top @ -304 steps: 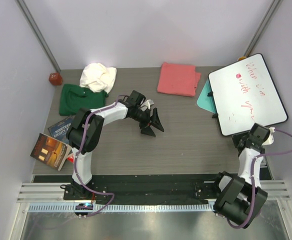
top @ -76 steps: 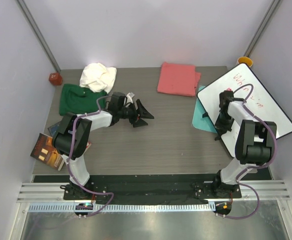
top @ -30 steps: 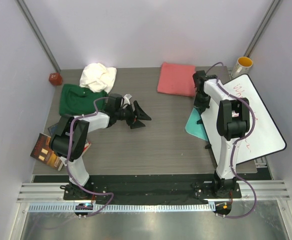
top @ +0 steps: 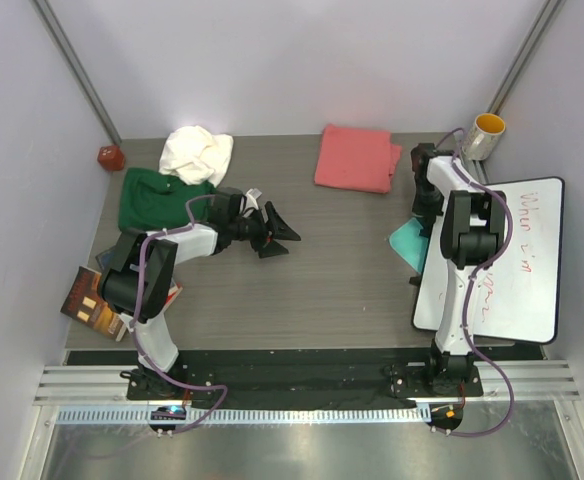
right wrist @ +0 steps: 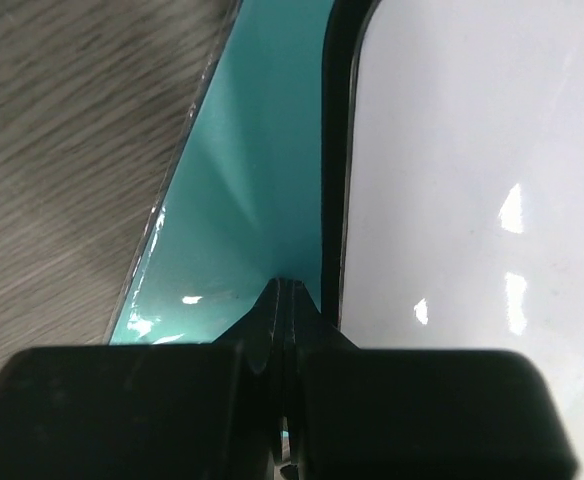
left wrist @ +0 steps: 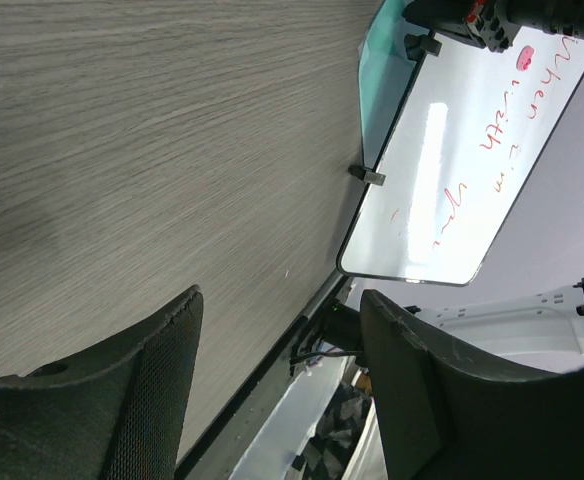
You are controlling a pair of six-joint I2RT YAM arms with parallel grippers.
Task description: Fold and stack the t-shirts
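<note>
Top external: white shirt (top: 196, 152) crumpled at table's (top: 342, 280) 11 o'clock, touching green shirt (top: 157, 198) at 10; pink shirt (top: 355, 157) folded flat at 12. L gripper (top: 284, 238) fingers spread, near centre. R gripper (right wrist: 284, 290) fingers pressed together at whiteboard (top: 502, 270) / teal sheet (top: 407, 240) edge, 2 o'clock.

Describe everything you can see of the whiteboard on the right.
The glossy white rectangular whiteboard has a thin black frame, small black clips along one long edge, and red handwriting. It lies at the right side of the grey wood-grain table, partly covering a thin teal sheet. The right arm crosses above it. The shut right claw points at its frame beside that sheet, contact unclear.
</note>
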